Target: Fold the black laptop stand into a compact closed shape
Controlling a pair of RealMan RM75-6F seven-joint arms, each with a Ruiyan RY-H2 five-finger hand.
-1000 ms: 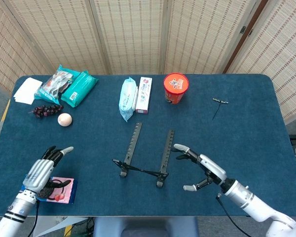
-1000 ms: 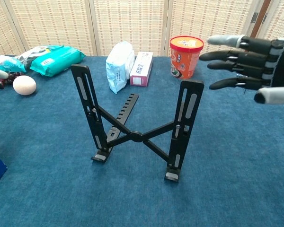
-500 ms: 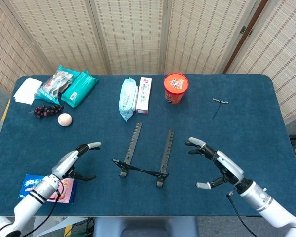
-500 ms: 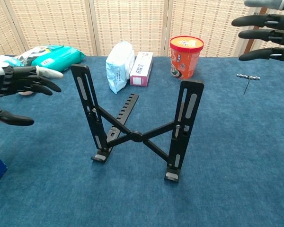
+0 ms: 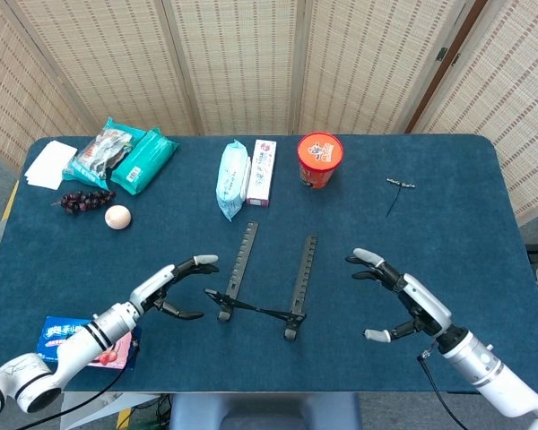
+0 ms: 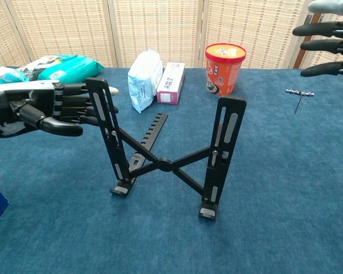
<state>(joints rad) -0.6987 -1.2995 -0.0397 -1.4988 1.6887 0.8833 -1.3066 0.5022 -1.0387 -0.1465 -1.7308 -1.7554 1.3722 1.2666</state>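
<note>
One laptop stand [image 5: 262,288], two hands [image 5: 172,285] [image 5: 402,298], one orange cup [image 5: 319,159], one egg [image 5: 117,217], one grape bunch [image 5: 82,200], possibly three snack packets [image 5: 125,156], one wipes pack [image 5: 231,178], one box [image 5: 262,172].

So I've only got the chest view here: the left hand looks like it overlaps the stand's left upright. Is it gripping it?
Observer: No. From the head view the left hand sits beside the black laptop stand, with bare table showing between its fingers and the near rail.
Operator: I only see fingertips of the right hand, top corner. Where is it?
Observer: The right hand hovers out to the stand's other side, fingers spread, holding nothing, with a clear gap to the rail.
Operator: And the blue corner at my bottom left?
Observer: A flat blue and pink packet at the table's near edge, partly under the left forearm.
</note>
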